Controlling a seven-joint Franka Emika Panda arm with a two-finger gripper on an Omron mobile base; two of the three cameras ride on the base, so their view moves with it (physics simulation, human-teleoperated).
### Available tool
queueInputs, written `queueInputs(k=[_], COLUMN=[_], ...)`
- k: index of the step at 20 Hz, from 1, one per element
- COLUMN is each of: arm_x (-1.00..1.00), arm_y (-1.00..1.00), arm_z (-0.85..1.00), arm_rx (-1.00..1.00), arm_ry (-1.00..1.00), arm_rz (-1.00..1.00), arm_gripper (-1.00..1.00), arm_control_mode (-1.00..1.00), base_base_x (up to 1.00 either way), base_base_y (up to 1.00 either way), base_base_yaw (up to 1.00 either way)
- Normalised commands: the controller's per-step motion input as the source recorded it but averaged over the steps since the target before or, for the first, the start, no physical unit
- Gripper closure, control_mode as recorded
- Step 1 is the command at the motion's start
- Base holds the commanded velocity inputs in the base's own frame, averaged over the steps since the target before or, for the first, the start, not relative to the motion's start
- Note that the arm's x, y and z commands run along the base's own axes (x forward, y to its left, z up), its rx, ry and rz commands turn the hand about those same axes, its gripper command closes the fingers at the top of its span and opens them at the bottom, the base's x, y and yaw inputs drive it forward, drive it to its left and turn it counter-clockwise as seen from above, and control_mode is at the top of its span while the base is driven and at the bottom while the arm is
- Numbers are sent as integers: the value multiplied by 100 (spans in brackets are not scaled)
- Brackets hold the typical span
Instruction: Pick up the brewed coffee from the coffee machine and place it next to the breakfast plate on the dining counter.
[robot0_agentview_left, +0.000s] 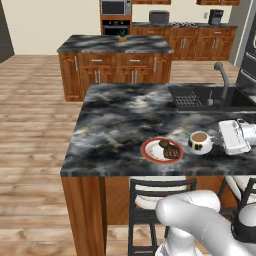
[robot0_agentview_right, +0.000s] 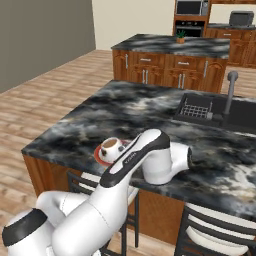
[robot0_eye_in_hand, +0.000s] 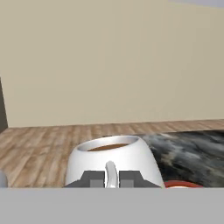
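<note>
gripper (robot0_eye_in_hand: 111, 178) clenched on brewed coffee (robot0_agentview_left: 200, 142) handle, cup just right of breakfast plate (robot0_agentview_left: 161, 149); you jerk, coffee spills or cup knocks plate.

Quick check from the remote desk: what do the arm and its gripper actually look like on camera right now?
The arm is glossy white with rounded, tube-like links and dark grey to black bands at the joints. One link carries a dark stripe with small pale lettering, too small to read. The hand is a boxy white block. The gripper has two small, squared dark grey fingertips. No loose cables show.
</note>
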Motion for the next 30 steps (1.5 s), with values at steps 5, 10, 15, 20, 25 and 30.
queueInputs(k=[5,10,15,20,25,30], arm_x=[49,51,64,59,50,45], arm_y=[-60,-21,-28,-32,-18,-21], arm_z=[-29,-37,-21,-29,-49,-49], arm_rx=[0,0,0,0,0,0], arm_ry=[-1,1,1,0,2,4], arm_rz=[-17,-13,-8,-2,0,0], arm_gripper=[100,100,100,100,100,100], arm_control_mode=[-100,-100,-100,-100,-100,-100], base_base_x=[0,0,0,0,0,0], base_base_y=[0,0,0,0,0,0], base_base_yaw=[0,0,0,0,0,0])
